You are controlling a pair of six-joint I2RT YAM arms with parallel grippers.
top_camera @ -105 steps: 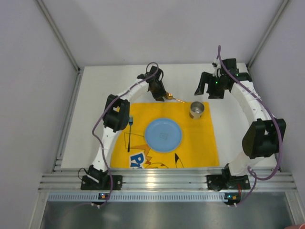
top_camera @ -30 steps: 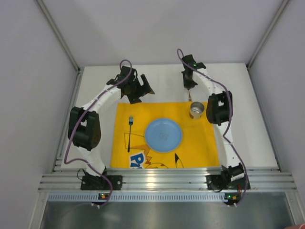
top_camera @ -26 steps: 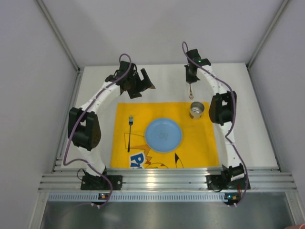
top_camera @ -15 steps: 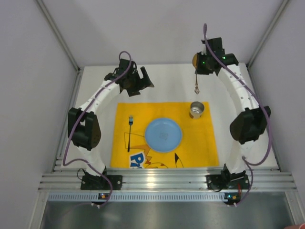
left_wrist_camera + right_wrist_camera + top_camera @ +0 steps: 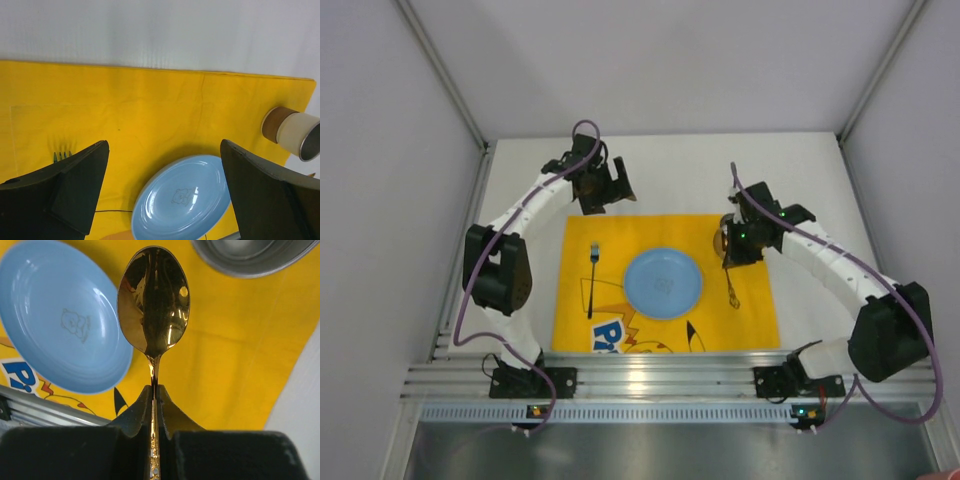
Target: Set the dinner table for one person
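On the white dinner table (image 5: 820, 180) lies a yellow placemat (image 5: 665, 330) with a blue plate (image 5: 662, 283) at its middle. A dark fork (image 5: 592, 275) lies left of the plate. My right gripper (image 5: 731, 264) (image 5: 155, 390) is shut on the handle of a gold spoon (image 5: 733, 290) (image 5: 153, 300), held above the mat just right of the plate, bowl toward the far edge. It partly hides the metal cup (image 5: 720, 243) (image 5: 250, 255). My left gripper (image 5: 605, 190) (image 5: 163, 165) hangs open and empty behind the mat's far left corner.
Silver metal rails (image 5: 660, 380) run along the table's near edge by the arm bases, and another along the left side (image 5: 465, 250). Grey walls (image 5: 650, 60) close in the back and both sides. The left wrist view shows fork tines (image 5: 62, 156) by the left finger.
My right gripper took over the spoon from the left gripper at the back of the table and carried it toward the near side, to above the mat right of the plate. The left gripper opened, rose and moved left.
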